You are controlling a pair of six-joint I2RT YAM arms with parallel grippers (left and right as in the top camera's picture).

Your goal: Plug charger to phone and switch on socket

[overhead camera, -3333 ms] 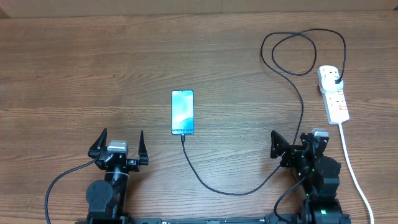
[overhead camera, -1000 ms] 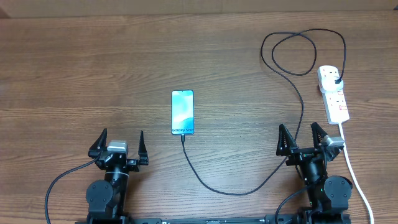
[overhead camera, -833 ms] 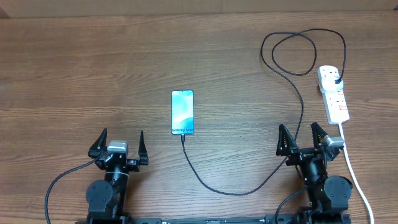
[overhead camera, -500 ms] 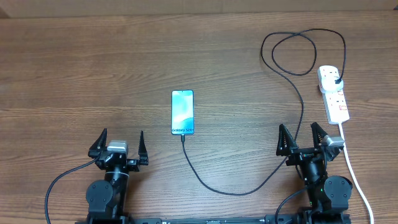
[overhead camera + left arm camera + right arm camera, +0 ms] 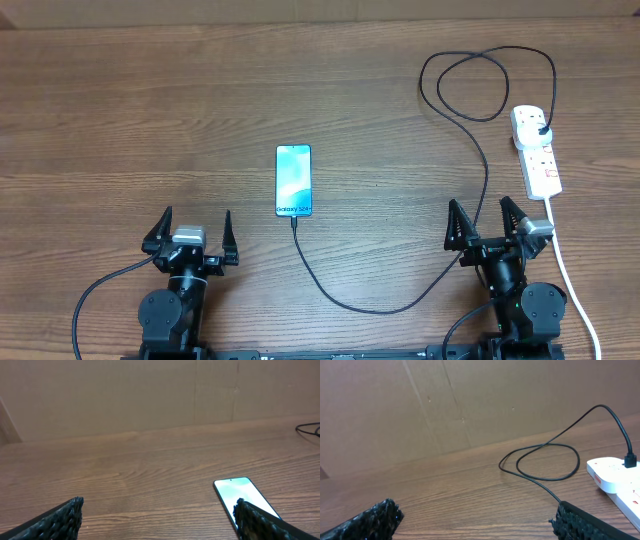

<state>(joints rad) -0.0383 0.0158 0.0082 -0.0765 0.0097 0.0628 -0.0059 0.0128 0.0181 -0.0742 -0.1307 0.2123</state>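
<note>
The left gripper [image 5: 197, 213] and the right gripper [image 5: 479, 204] both sit released, jaws spread wide, grasping nothing. The phone [image 5: 294, 180] lies flat on the table [image 5: 120, 120], ahead of the left gripper and off to its right, teal screen up. The charger [image 5: 385, 311] runs from the phone's near edge, loops beyond the right gripper, and ends plugged into the socket [image 5: 541, 168] ahead-right of it.

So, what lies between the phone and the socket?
Overhead view: bare table between phone and socket, crossed only by the charger cable near the socket.
</note>
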